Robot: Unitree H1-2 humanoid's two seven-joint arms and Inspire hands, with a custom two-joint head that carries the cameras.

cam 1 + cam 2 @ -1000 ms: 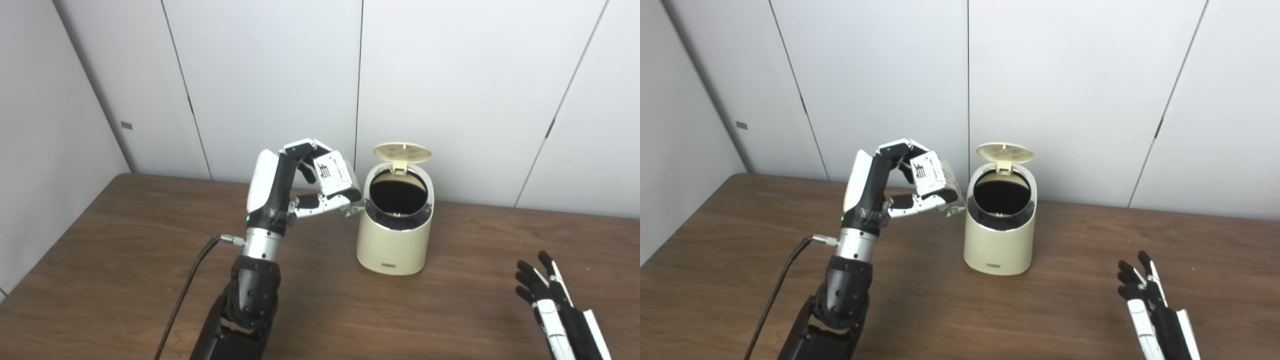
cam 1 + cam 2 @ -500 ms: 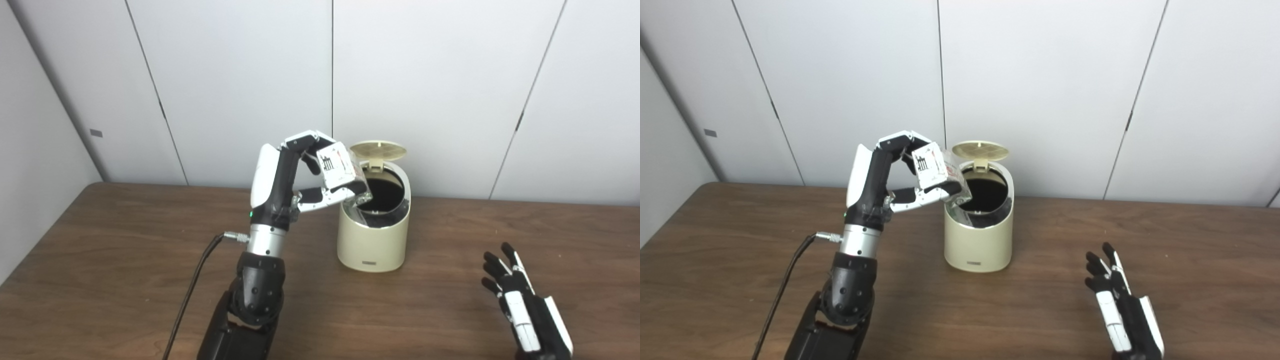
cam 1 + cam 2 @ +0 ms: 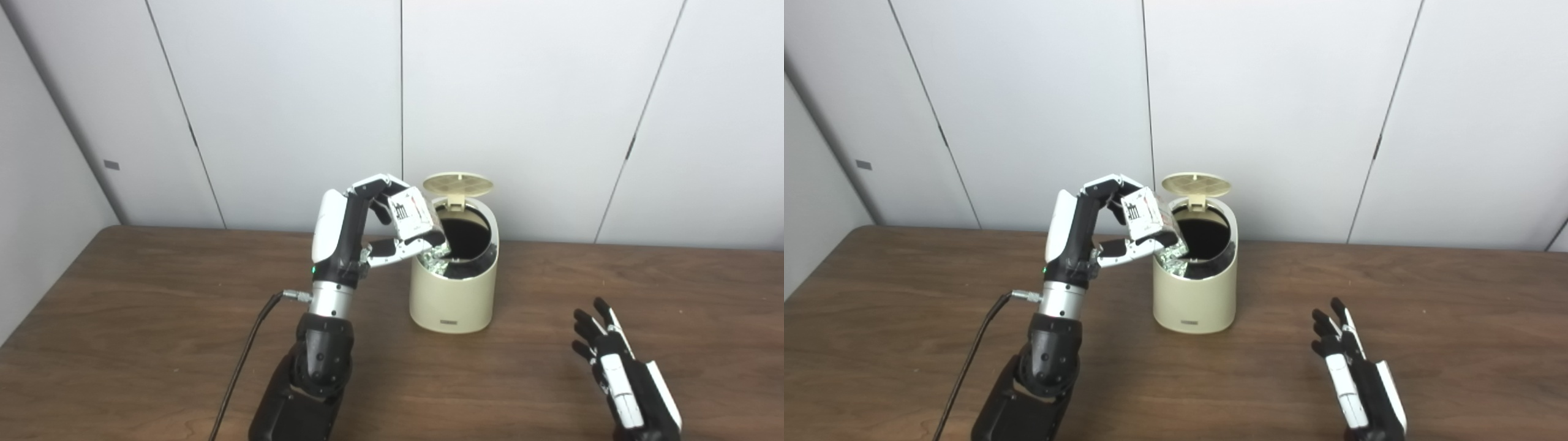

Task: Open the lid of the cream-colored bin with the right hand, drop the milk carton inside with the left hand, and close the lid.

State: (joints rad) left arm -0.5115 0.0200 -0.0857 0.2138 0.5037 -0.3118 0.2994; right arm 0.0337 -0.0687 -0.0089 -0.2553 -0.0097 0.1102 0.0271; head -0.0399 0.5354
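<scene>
Wooden table [image 3: 153, 318]: left hand [image 3: 367, 233] gripping milk carton [image 3: 415, 214], half-hiding bin [image 3: 453, 288] mouth; right hand [image 3: 618, 373] spread, empty, wrist cropped.

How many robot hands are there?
2. The left hand holds the milk carton over the open bin. The right hand is open above the table.

table: [image 3: 122, 343] brown wood grain
wall: [image 3: 294, 92] white panels, dark seams
wall tag: [image 3: 111, 165] small grey, left panel
</scene>
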